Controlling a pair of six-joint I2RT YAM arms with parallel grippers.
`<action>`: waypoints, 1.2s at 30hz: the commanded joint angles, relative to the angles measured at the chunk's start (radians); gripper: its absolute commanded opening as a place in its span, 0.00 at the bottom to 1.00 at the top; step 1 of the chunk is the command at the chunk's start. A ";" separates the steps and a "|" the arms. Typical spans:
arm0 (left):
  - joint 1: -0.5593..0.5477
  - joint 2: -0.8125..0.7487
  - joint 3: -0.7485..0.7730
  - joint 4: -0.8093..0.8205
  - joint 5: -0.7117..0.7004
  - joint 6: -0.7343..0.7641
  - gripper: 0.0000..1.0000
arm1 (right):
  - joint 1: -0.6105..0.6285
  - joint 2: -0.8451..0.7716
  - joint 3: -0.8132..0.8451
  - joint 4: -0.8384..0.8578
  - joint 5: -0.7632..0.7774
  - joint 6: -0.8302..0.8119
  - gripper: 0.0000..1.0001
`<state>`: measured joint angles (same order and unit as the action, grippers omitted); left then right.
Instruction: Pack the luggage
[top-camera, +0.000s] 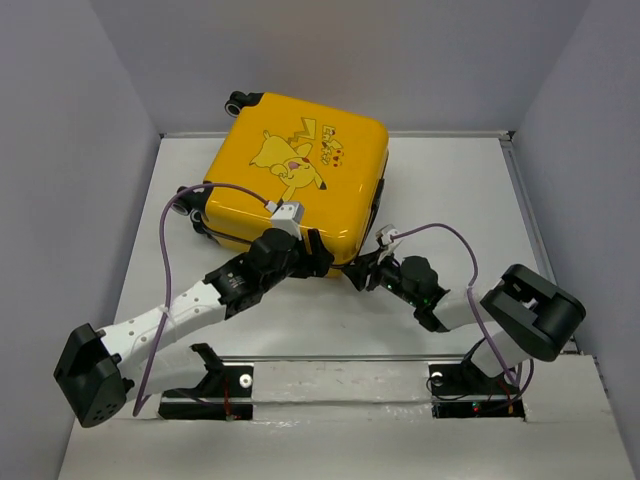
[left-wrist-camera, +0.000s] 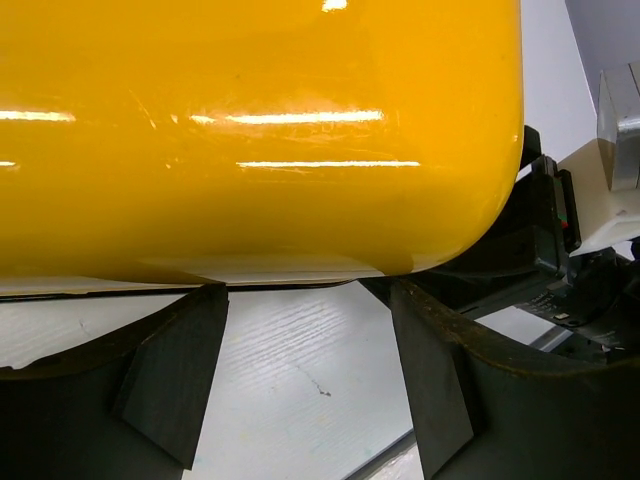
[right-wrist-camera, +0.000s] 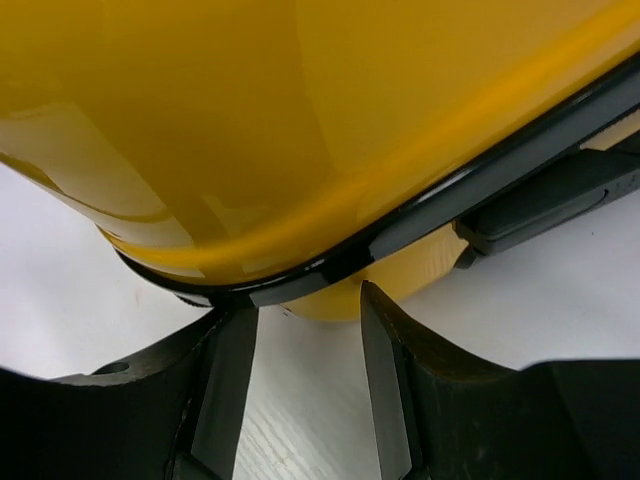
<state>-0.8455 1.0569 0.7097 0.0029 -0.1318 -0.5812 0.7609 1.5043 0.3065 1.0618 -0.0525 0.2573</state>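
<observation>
The luggage (top-camera: 295, 175) lies on the table (top-camera: 460, 200), left hand (top-camera: 318, 258) and right hand (top-camera: 362, 272) side by side at its near edge.

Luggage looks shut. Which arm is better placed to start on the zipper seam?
Probably right: the right fingers, open, sit at the luggage corner where the black zipper seam runs. The left fingers face only plain yellow shell.

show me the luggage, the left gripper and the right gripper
luggage (top-camera: 300, 170), top external, printed yellow lid
left gripper (left-wrist-camera: 305, 305), left wrist, midway between fingertips
right gripper (right-wrist-camera: 303, 328), right wrist, midway between fingertips
</observation>
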 joint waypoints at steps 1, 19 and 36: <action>0.000 0.003 0.054 0.075 -0.080 -0.003 0.78 | 0.008 0.052 0.031 0.271 0.017 -0.009 0.51; 0.000 0.051 0.114 0.140 -0.088 0.001 0.78 | 0.115 -0.004 -0.058 0.422 0.043 0.168 0.07; 0.000 0.020 0.128 0.128 -0.086 0.000 0.78 | 0.155 -0.219 -0.017 -0.155 0.276 0.088 0.48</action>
<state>-0.8513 1.1145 0.8047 0.0040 -0.1658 -0.5930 0.9112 1.2816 0.2569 0.9775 0.1513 0.3637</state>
